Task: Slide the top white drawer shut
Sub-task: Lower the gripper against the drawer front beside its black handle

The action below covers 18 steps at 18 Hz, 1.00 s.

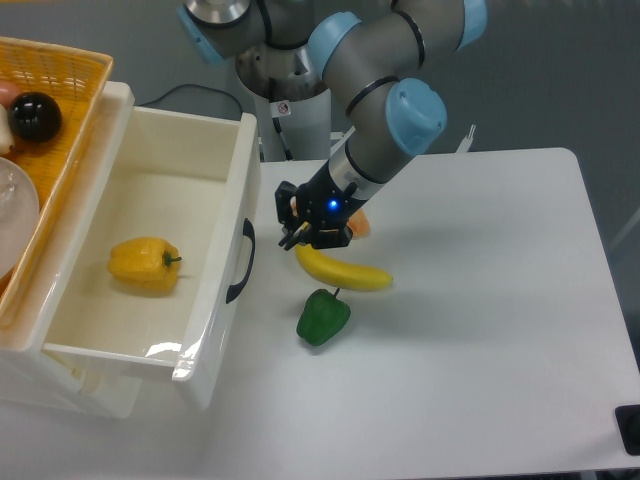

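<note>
The arm point(375, 70) extends from its base at the top of the frame, downward and toward the left side of the view. Grey link segments alternate with light-blue joint caps. The wrist is angled down and to the left. A blue indicator light is lit on the black gripper point(290, 222) body. The two fingers point mostly downward, tilted to the left, well above the table. The fingers are nearly closed.
</note>
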Motion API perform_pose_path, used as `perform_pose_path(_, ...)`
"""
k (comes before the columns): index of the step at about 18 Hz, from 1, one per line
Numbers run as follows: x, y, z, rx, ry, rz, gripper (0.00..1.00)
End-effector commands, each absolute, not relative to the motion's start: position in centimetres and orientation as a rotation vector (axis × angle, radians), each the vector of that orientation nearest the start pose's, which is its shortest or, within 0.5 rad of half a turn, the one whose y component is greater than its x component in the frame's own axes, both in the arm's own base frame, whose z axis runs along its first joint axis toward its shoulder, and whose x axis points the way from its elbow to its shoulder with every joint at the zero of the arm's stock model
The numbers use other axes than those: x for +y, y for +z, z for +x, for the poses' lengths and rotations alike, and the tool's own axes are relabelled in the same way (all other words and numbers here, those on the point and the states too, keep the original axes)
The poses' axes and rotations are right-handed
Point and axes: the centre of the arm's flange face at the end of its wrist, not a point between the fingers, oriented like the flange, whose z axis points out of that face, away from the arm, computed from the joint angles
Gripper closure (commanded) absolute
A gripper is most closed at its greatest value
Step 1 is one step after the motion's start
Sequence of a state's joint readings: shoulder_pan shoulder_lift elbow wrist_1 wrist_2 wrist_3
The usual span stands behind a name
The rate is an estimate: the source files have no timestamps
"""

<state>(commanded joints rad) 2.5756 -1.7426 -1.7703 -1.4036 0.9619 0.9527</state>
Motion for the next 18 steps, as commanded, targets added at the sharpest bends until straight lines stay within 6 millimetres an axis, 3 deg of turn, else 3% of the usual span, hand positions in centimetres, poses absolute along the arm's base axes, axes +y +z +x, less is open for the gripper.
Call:
perform_pose_path(4, 44.9, 33.7, -32.8, -0.152, -0.718, -2.652, 0.82)
perform_pose_path(18, 45.5, 33.9, -32.0, -0.156, -0.738, -2.641, 0.82)
